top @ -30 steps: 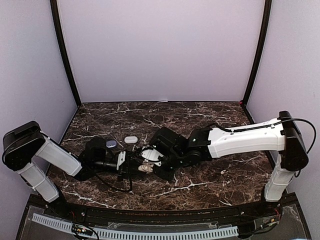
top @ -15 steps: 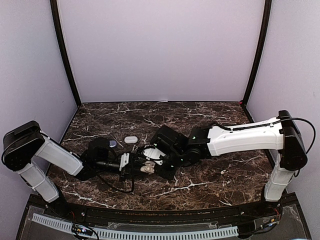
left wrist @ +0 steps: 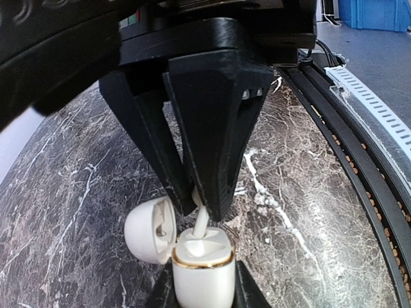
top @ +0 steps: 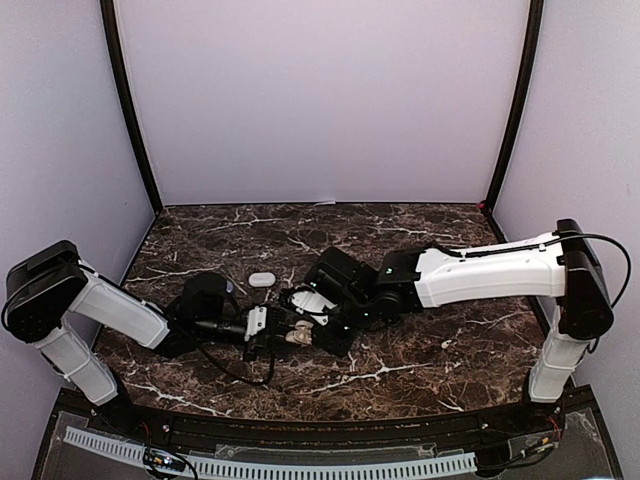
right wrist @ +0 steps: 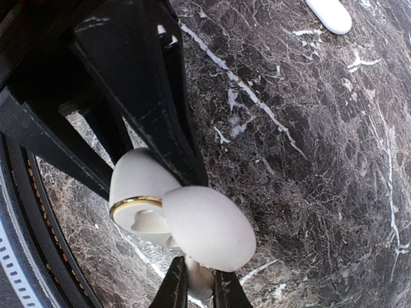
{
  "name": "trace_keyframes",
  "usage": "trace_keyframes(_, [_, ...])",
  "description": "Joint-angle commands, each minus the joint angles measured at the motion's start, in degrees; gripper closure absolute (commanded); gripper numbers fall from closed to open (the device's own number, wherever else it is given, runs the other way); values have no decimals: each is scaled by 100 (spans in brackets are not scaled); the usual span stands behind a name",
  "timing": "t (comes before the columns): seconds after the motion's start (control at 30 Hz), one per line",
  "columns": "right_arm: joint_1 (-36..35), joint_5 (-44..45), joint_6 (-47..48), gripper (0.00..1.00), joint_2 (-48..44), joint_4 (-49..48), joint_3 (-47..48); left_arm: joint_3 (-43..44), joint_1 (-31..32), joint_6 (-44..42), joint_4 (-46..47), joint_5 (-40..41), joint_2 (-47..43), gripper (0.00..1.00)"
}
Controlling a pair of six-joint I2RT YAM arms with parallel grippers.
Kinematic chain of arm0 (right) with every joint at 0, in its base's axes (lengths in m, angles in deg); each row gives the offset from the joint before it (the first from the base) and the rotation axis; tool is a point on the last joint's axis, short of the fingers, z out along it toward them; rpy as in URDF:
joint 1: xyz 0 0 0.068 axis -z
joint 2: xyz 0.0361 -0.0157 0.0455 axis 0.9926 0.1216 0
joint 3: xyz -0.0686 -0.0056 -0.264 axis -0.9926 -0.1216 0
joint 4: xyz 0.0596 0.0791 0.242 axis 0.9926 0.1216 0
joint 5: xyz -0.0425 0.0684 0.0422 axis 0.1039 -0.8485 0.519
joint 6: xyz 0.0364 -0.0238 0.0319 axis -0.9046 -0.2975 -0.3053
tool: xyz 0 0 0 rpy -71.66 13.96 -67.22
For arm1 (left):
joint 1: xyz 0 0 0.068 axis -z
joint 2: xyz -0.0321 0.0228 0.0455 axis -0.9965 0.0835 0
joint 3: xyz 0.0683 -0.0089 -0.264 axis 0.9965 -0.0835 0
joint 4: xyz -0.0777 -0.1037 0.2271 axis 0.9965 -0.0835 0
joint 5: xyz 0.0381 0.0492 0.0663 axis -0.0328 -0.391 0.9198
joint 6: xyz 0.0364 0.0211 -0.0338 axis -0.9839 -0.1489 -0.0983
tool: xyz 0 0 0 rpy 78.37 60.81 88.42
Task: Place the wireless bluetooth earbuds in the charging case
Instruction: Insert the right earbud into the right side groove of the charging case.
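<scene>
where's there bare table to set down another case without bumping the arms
Free: the back strip of the table, between the rear wall and the left arm and right arm; also front right, between the right arm and the near edge. Crowded: centre-left, where the arms meet at the open charging case, small white oval just behind.

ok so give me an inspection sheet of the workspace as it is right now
surface: dark marble table
job's things: charging case, gold rim, lid open; white earbud at the case's opening, not fully seated
clutter: white oval piece lying apart, farther back; case or bud, cannot tell
grippers: left claw shut on charging case; right claw shut on earbud
cables: black cable loop beside left arm; black cable arching over right arm
surroundings: lavender walls, black frame posts, white slotted rail at near edge
</scene>
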Motion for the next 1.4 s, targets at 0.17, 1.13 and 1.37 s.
trace_keyframes(0.17, [223, -184, -376, 95, -36, -767, 78, 71, 195, 13, 205, -395, -190, 98])
trace_keyframes(1.13, [621, -1269, -1100, 68, -508, -825, -132, -120, 177, 1005, 1442, -231, 133, 99])
trace_keyframes(1.37, [762, -1442, -1243, 66, -837, -868, -273, -167, 119, 1294, 1805, -289, 286, 99])
